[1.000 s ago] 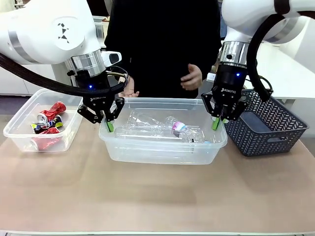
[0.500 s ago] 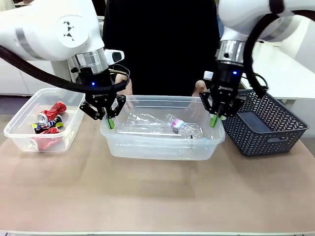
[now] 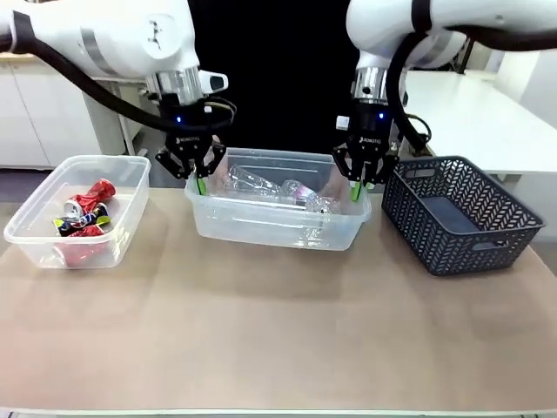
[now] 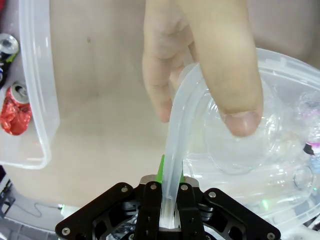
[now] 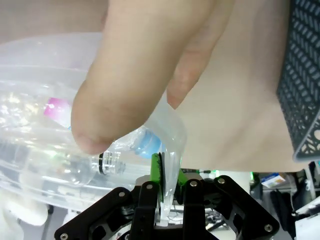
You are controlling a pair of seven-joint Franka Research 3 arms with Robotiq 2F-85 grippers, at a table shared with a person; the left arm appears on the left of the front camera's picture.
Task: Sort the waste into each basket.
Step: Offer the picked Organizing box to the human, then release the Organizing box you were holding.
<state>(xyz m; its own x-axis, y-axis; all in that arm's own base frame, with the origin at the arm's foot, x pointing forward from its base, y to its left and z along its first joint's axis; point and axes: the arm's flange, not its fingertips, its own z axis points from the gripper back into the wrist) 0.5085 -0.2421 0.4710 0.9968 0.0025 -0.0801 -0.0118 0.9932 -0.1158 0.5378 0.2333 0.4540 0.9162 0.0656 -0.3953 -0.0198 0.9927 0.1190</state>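
Pinching the rim at each short end, the left gripper (image 3: pixel 199 185) and right gripper (image 3: pixel 357 192) held the clear tub (image 3: pixel 277 228) of bottles (image 3: pixel 280 192) slung lengthwise between them, a person's hand (image 4: pixel 200 55) gripping the far rim just beyond each pincer

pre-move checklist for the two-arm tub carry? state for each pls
1. Left gripper shut on the middle tub rim: ok.
2. Right gripper shut on the opposite rim: ok.
3. Person's hands gripping the tub's rim beside both grippers: not ok, wait for release.
4. Bottles inside the tub: ok.
5. Tub level: ok.
6. Can tub and lattice basket apart from it: ok.
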